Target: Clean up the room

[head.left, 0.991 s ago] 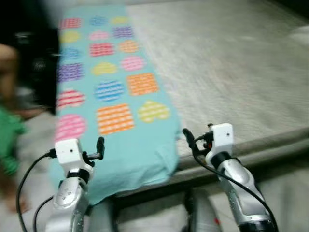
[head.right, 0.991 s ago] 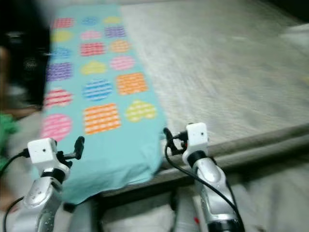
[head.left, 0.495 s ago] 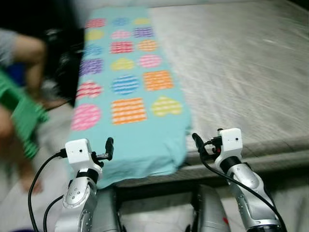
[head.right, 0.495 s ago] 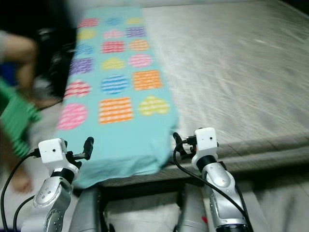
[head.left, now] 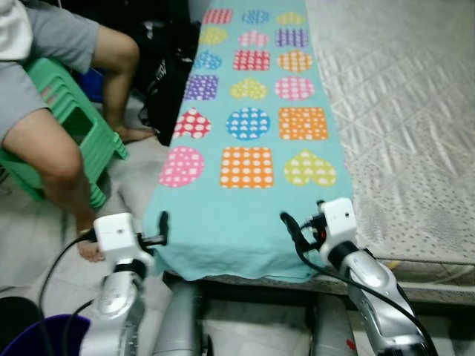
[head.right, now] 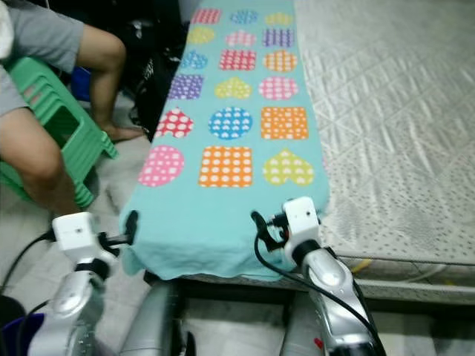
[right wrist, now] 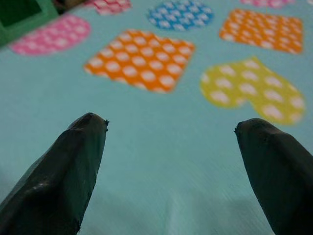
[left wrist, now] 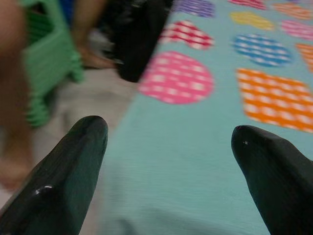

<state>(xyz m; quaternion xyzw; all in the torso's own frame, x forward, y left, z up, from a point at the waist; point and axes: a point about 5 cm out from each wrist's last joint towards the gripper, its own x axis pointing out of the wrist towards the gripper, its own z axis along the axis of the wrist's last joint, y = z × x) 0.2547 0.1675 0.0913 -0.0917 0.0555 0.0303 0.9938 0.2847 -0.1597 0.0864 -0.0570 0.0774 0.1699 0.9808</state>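
A turquoise blanket printed with coloured dotted hearts, circles and squares lies lengthwise along the left part of the bed, its near end hanging over the bed's edge. My left gripper hovers at the blanket's near left corner, and its fingers stand wide apart with nothing between them. My right gripper is over the near right part of the blanket. It is open too, and its fingers frame the turquoise cloth.
A grey quilted mattress spreads to the right. On the left a person sits on a green plastic stool, bare feet on the floor. A dark bag stands beside the bed. A blue bucket rim shows at bottom left.
The camera has swung left and steadied, so the person and stool have come into sharp view. Both arms have shifted sideways and come down a little, grippers open.
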